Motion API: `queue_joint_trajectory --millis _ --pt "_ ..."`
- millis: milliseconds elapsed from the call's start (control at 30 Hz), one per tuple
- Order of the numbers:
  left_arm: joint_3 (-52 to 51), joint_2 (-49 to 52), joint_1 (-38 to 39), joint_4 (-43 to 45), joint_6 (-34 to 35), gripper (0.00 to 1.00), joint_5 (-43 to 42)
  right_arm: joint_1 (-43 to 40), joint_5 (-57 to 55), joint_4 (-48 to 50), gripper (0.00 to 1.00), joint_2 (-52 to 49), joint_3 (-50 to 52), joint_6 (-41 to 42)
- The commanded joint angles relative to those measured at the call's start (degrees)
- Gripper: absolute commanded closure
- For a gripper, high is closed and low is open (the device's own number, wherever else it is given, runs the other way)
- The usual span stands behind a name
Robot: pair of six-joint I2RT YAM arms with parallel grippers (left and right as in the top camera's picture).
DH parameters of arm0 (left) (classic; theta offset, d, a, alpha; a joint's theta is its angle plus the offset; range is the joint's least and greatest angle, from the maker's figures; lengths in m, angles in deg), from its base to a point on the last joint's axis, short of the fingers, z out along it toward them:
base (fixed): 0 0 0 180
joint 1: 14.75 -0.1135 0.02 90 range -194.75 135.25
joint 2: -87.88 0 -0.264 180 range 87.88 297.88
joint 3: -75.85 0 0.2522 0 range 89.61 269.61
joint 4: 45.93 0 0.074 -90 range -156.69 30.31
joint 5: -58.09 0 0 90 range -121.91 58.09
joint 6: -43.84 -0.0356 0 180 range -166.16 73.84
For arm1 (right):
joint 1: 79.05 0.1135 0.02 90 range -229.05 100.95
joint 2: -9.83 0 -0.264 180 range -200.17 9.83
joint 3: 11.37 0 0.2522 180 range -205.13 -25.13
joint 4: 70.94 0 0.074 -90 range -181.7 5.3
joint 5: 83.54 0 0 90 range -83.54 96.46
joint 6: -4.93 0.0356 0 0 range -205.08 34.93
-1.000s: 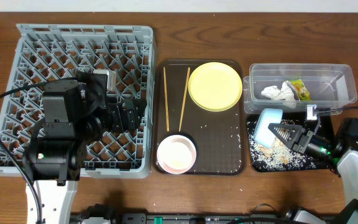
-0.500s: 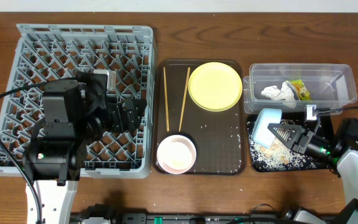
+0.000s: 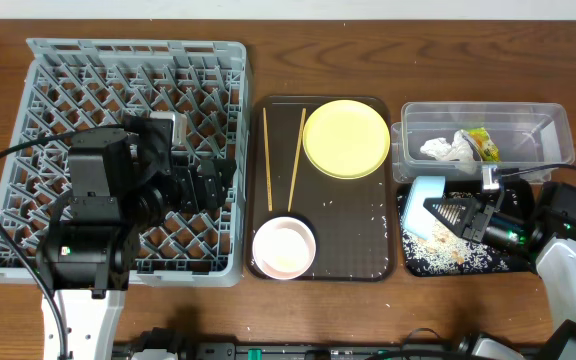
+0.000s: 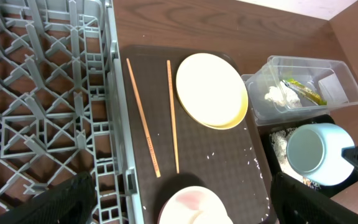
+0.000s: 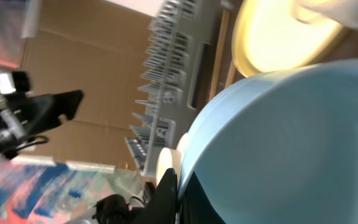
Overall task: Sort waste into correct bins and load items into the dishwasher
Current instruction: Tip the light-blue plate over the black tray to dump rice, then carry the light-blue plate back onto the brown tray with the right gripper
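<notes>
The right end effector grips the tilted light-blue bowl over the rice-strewn black tray.

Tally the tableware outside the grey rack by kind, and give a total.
Plate: 1
Bowls: 2 (pink bowl, blue bowl)
Chopsticks: 2
Total: 5

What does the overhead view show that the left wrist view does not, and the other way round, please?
Only overhead: the grey dish rack's full outline, the left arm over it and the right arm. Only left wrist: the hollow inside of the light-blue bowl, and its own open fingers at the lower corners. Both: the yellow plate, two chopsticks, and the clear tub holding tissue and wrapper.
</notes>
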State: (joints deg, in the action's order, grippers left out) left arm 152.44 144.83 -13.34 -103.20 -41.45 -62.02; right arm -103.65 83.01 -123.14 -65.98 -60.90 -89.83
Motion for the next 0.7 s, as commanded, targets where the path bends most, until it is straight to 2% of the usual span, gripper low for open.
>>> queue_joint_trajectory --millis 0,67,133,167,233,333,400,533,567,667 --pt "1.3 0.0 0.2 -0.1 0.3 0.09 -0.9 1.1 2.1 0.0 0.99 0.3 -0.1 -1.1" --pt "1.3 0.0 0.2 -0.1 0.3 0.09 -0.9 1.3 1.6 -0.2 0.99 0.3 -0.1 2.5" --pt "1.3 0.0 0.2 -0.1 0.3 0.09 -0.9 1.9 7.6 -0.2 0.99 0.6 -0.1 -1.5" --pt "1.3 0.0 0.2 -0.1 0.3 0.09 -1.0 2.3 5.8 0.5 0.99 0.9 -0.2 -2.5" --pt "1.3 0.0 0.2 -0.1 0.3 0.09 -0.9 3.0 -4.3 0.2 0.99 1.0 -0.8 3.9" --pt "1.3 0.0 0.2 -0.1 0.3 0.09 -1.0 6.7 -8.1 -4.9 0.99 1.7 -2.7 2.1" --pt "1.3 0.0 0.2 -0.1 0.3 0.09 -0.9 11.4 -12.8 -8.6 0.99 2.7 -5.0 1.9" --pt "1.3 0.0 0.2 -0.1 0.3 0.09 -0.9 27.0 -32.7 -14.7 0.99 4.2 -12.5 5.4" --pt "1.3 0.0 0.2 -0.1 0.3 0.09 -0.9 34.3 -39.6 -13.9 0.99 4.2 -14.7 8.3" --pt "1.3 0.0 0.2 -0.2 0.3 0.09 -1.0 44.2 -51.7 -9.8 0.99 4.1 -15.0 14.5"
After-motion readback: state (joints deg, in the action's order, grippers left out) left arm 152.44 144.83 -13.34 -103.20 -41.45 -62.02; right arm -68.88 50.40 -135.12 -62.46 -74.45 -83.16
